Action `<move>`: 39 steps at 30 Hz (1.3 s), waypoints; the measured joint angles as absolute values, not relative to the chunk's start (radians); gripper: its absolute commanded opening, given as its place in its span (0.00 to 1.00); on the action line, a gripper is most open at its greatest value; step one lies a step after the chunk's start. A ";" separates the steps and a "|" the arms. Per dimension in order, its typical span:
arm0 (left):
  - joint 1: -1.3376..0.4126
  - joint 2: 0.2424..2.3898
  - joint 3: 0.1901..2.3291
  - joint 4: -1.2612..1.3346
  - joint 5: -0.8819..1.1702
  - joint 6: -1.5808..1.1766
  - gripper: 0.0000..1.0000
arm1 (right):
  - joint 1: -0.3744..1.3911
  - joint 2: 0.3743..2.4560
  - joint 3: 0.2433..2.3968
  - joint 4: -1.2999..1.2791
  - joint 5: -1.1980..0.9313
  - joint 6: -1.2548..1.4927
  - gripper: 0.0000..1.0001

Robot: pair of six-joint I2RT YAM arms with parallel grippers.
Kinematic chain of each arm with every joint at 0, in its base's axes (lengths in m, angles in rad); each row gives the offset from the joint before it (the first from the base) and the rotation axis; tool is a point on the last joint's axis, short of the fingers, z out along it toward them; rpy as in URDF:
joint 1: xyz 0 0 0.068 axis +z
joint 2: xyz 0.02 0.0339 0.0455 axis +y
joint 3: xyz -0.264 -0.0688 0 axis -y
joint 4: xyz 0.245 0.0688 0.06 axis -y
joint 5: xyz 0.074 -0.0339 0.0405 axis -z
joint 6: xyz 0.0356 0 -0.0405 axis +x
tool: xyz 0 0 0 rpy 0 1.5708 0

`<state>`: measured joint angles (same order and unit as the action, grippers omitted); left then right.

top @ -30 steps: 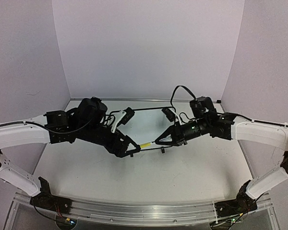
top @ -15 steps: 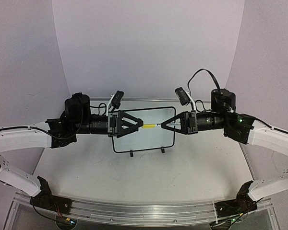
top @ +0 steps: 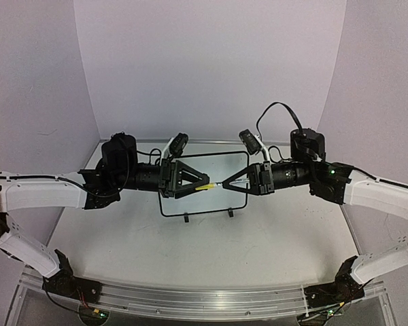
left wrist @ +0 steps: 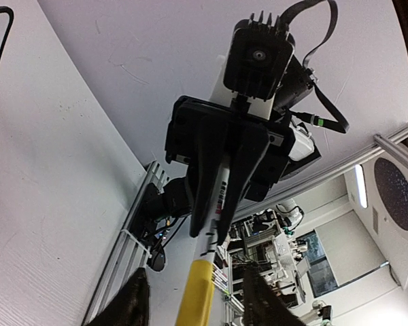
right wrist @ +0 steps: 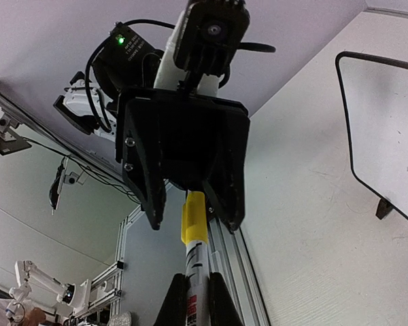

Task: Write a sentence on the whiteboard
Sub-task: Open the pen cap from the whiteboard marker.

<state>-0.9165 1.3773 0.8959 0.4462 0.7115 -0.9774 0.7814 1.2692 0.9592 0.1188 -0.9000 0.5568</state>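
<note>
Step in hand, as judged: uncapping. The right gripper (top: 226,184) is clamped on the barrel of the marker (top: 215,184). The left gripper (top: 194,184) has its fingers apart around the yellow cap (top: 205,185), with gaps on both sides. The next move calls for closing on the cap, then a straight axial pull. The whiteboard (top: 211,202) stands on its feet mid-table, behind the marker (no sentence visible on it). The barrel print is too small to read.
</note>
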 measured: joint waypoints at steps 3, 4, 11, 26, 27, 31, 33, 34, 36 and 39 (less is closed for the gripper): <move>-0.916 1.377 0.896 0.464 0.717 -0.979 0.35 | 0.782 1.274 0.959 0.119 -0.906 0.557 0.00; -0.916 1.377 0.896 0.468 0.720 -0.981 0.37 | 0.782 1.274 0.959 0.120 -0.907 0.557 0.00; -0.917 1.384 0.896 0.476 0.744 -1.002 0.39 | 0.782 1.274 0.959 0.120 -0.906 0.555 0.00; -0.922 1.400 0.896 0.504 0.776 -1.028 0.00 | 0.782 1.266 0.959 0.135 -0.909 0.554 0.00; -0.922 1.400 0.896 0.508 0.776 -1.028 0.00 | 0.782 1.264 0.959 0.136 -0.908 0.554 0.00; -0.926 1.400 0.895 0.531 0.773 -1.031 0.00 | 0.785 1.242 0.943 0.157 -0.897 0.555 0.00; -0.930 1.398 0.895 0.536 0.765 -1.030 0.00 | 0.785 1.233 0.934 0.169 -0.897 0.556 0.00; -0.931 1.395 0.893 0.536 0.763 -1.030 0.00 | 0.784 1.233 0.932 0.174 -0.899 0.557 0.00; -0.929 1.385 0.883 0.542 0.761 -1.034 0.00 | 0.780 1.231 0.925 0.185 -0.908 0.559 0.00; -0.888 1.340 0.840 0.539 0.775 -1.045 0.00 | 0.727 1.198 0.896 0.189 -0.945 0.569 0.00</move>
